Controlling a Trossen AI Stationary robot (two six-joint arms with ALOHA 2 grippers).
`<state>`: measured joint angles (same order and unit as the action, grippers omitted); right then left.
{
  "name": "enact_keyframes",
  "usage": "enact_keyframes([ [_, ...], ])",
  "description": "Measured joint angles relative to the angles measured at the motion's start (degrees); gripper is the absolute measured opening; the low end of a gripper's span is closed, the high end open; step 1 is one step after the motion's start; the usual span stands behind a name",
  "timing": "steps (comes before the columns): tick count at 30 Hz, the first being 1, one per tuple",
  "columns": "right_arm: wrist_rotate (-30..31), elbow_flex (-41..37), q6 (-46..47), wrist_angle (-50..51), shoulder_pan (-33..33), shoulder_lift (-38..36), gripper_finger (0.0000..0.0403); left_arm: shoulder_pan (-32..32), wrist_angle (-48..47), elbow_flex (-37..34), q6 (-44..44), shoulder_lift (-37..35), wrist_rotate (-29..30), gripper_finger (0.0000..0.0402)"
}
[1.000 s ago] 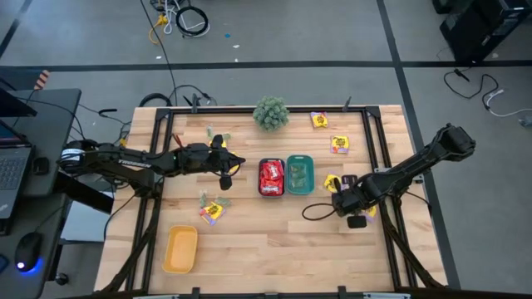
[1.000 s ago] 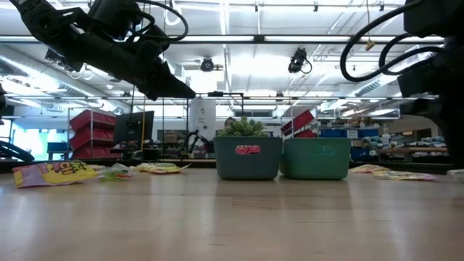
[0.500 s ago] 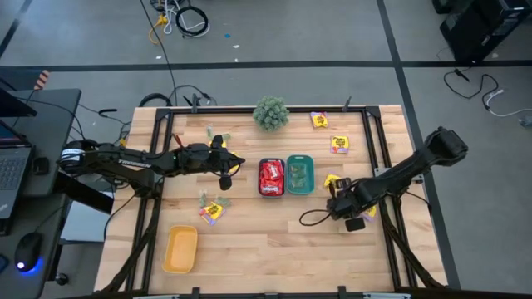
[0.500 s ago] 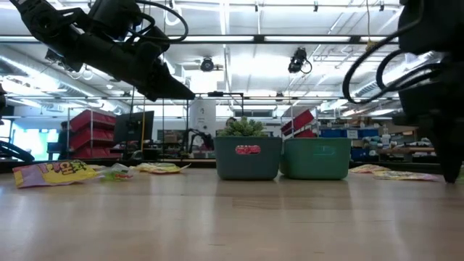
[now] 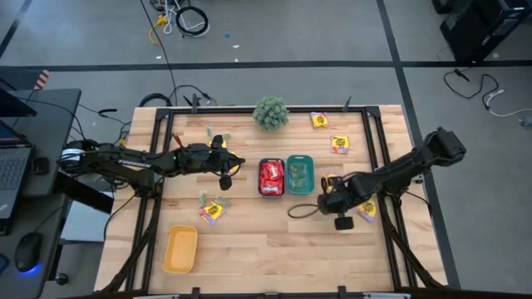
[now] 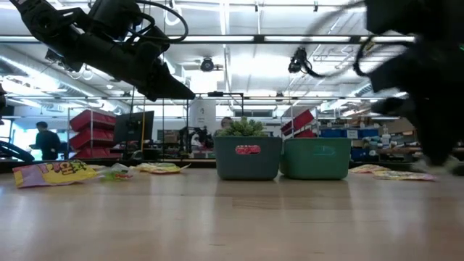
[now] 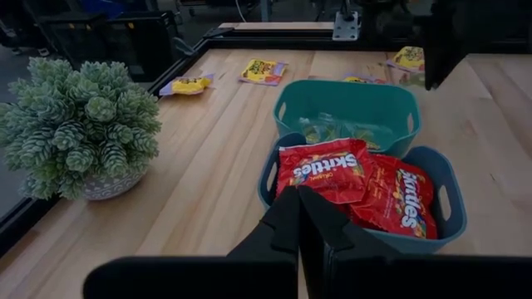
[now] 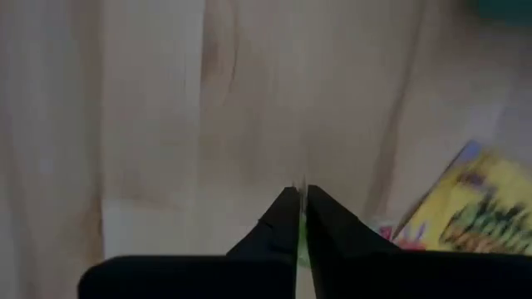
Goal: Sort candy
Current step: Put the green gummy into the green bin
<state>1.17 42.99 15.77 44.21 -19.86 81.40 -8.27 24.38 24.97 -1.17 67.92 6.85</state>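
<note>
High view, left gripper (image 5: pixel 235 164): fingers pressed together with nothing between them, held over the table left of the two trays.
High view, right gripper (image 5: pixel 321 202): low over the wood, just right of the teal tray (image 5: pixel 300 175), beside a yellow packet (image 5: pixel 332 182).
High view, red packets (image 5: pixel 271 177): piled in the dark tray (image 5: pixel 271 161), which touches the teal tray's left side.
High view, loose candy: yellow packets near the right rear corner (image 5: pixel 339 145) and a small cluster (image 5: pixel 210 208) left of centre; the yellow tray (image 5: pixel 180 249) lies at the front left.
High view, plant ball (image 5: pixel 271 112): at the rear edge of the table.
Low view: both trays stand side by side at centre; a yellow packet lies flat at far left (image 6: pixel 52 172); the right arm is a dark blur at right.
Left wrist view: closed fingers (image 7: pixel 283 228) point at the red packets; pale green pieces (image 7: pixel 332 130) lie in the teal tray.
Right wrist view: fingers (image 8: pixel 287 218) clenched on a thin sliver of pale green (image 8: pixel 301 237); a yellow packet (image 8: pixel 475 206) lies on the wood nearby.
</note>
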Motion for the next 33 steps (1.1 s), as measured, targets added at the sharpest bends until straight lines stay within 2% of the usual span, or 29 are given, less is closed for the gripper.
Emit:
enact_keyframes([
  [11, -0.99, 17.61, 1.81, -3.60, 10.98, 1.34, 0.0001, 0.00, 0.04, 0.02, 0.15, -0.02, 0.00, 0.0000],
  [18, -0.18, 26.11, 1.67, -0.98, 17.53, 11.49, 0.0001, 0.00, -0.23, 0.02, 0.28, -0.02, 0.01, 0.0000],
  [25, -2.06, 27.99, 5.19, 2.28, 21.15, 17.81, 0.0000, 0.00, -1.20, 0.02, 0.39, -0.02, 0.02, 0.0000],
  [33, -1.68, 27.78, 8.03, 3.69, 21.57, 18.14, 0.0000, 0.00, -3.22, 0.02, 1.58, -0.02, 0.17, 0.0000],
])
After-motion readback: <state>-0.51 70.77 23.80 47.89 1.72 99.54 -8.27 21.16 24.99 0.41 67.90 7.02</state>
